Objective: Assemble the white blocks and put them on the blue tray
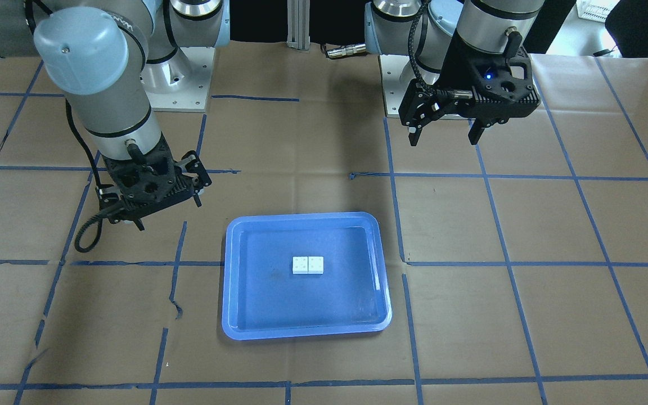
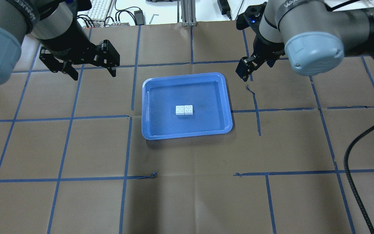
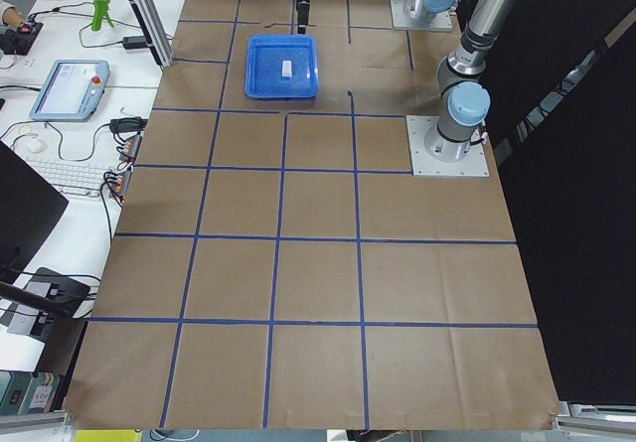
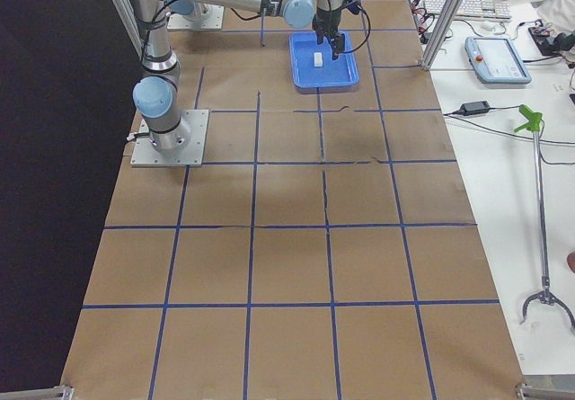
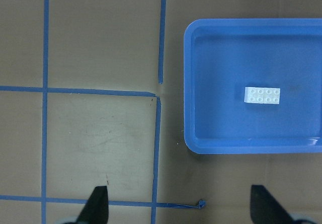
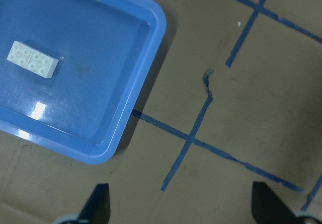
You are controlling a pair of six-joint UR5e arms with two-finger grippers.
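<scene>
Table [image 2: 190,201] of brown paper, blue tape grid [image 2: 44,119]; left pincer [image 1: 444,138], right pincer [image 6: 180,199] spread.

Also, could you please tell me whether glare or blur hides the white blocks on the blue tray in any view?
Right wrist view: a bright glare patch on the large glossy blue plastic tray lies near, not over, the two small white studded plastic bricks, whose studs read sharply; overhead view: studs visible, no glare on them; side views: the bricks are only a white speck.
</scene>
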